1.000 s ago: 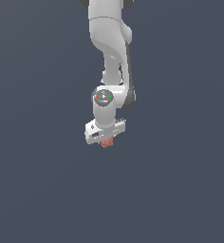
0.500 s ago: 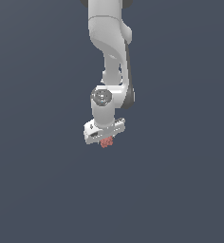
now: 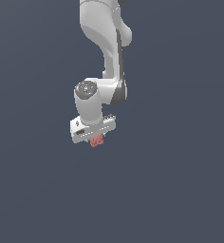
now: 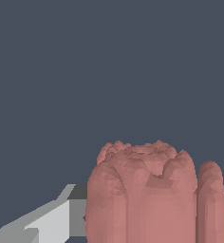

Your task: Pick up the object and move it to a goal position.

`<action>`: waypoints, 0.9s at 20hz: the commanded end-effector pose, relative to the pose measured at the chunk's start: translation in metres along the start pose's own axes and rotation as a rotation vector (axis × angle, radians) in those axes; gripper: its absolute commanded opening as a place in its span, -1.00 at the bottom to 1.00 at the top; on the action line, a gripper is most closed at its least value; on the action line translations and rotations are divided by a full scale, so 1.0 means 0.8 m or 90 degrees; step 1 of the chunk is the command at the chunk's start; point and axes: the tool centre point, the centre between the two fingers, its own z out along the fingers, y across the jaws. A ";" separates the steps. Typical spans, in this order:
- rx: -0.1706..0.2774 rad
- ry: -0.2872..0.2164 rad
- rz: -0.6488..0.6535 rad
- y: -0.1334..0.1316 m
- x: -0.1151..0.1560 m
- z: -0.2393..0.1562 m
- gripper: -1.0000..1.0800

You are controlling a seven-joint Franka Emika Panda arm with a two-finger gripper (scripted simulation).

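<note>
The object (image 3: 97, 140) is a small lumpy pinkish-red blob with a bumpy surface. In the exterior view it sticks out just below the white gripper (image 3: 96, 138), which is shut on it. The arm comes down from the top of the view and holds the object over the plain dark floor. In the wrist view the object (image 4: 152, 194) fills the lower middle, close to the camera, with a grey finger (image 4: 47, 223) beside it. The other finger is mostly hidden behind the object.
A flat dark blue-grey surface (image 3: 180, 190) fills the scene. No other objects show. No goal marker shows in either view.
The gripper and the object have shifted only slightly, a little toward the exterior view's left; the grip has not changed.
</note>
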 end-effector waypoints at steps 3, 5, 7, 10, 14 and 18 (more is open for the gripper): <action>0.000 0.000 0.000 0.044 -0.002 -0.039 -1.00; 0.000 0.000 0.000 0.063 -0.003 -0.055 -1.00; 0.000 0.000 0.000 0.078 -0.003 -0.069 -1.00; 0.000 0.000 0.000 0.096 -0.002 -0.084 -1.00; 0.000 0.000 0.000 0.110 -0.002 -0.096 -1.00; 0.000 0.000 0.000 0.116 -0.001 -0.100 -1.00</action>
